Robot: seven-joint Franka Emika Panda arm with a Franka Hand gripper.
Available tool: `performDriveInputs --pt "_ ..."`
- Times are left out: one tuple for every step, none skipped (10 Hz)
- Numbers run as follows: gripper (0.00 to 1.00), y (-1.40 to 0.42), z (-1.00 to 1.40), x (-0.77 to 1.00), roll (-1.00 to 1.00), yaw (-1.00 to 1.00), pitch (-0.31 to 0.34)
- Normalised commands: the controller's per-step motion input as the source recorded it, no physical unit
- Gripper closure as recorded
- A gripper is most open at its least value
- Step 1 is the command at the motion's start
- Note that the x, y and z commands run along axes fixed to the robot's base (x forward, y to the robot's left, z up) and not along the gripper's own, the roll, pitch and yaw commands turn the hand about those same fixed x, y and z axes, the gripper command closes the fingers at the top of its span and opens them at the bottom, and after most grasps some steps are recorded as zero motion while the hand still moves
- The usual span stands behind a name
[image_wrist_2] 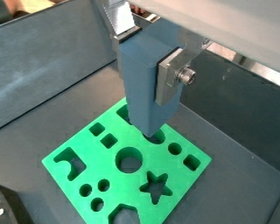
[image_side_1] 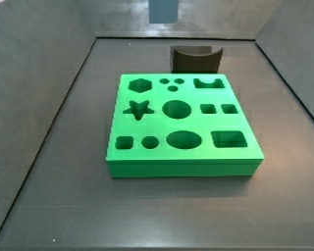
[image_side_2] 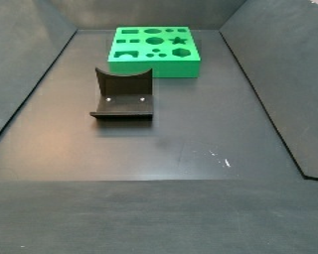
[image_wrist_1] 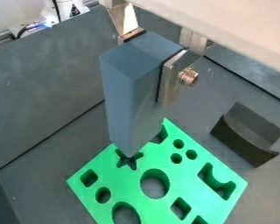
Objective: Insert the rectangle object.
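Note:
My gripper is shut on the rectangle object, a tall grey-blue bar held upright between the silver fingers. The bar hangs above the green board, which has several shaped holes. Its lower end is over the board's edge region near the star hole, clear of the surface. Both wrist views show this, with the gripper, the bar and the board. In a side view only the bar's lower end shows, above and behind the board. In a side view the board lies at the far end and the gripper is out of frame.
A dark brown curved block stands just behind the board; it also shows in a side view and in both wrist views. Dark walls enclose the grey floor on all sides.

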Motion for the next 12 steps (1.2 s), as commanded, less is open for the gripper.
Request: performDriveInputs --pt "1.00 -0.18 -1.00 0.43 0.06 -0.65 -0.107" --pt "1.00 -0.20 -1.00 0.67 0.04 -0.47 -0.063" --pt "1.00 -0.20 -1.00 0.93 0.00 -0.25 -0.031" --pt "1.00 -0.20 -1.00 0.98 0.00 -0.20 -0.040" --pt "1.00 -0.23 -1.00 1.00 0.00 -0.14 -0.047" --pt "1.00 -0.22 -1.00 1.00 0.00 -0.09 -0.047" --pt "1.00 -0.24 -1.00 1.00 0.00 -0.08 -0.041" --pt "1.00 -0.36 -0.91 0.99 0.00 -0.11 -0.017" --pt "1.00 -0.42 -0.21 0.56 0.00 -0.45 0.000" --pt "1.00 -0.35 -0.01 0.36 0.00 -0.65 0.000" --pt "1.00 -0.33 -0.06 0.36 0.00 -0.66 0.000" --pt "1.00 -0.29 -0.19 0.35 0.01 -0.69 0.000"
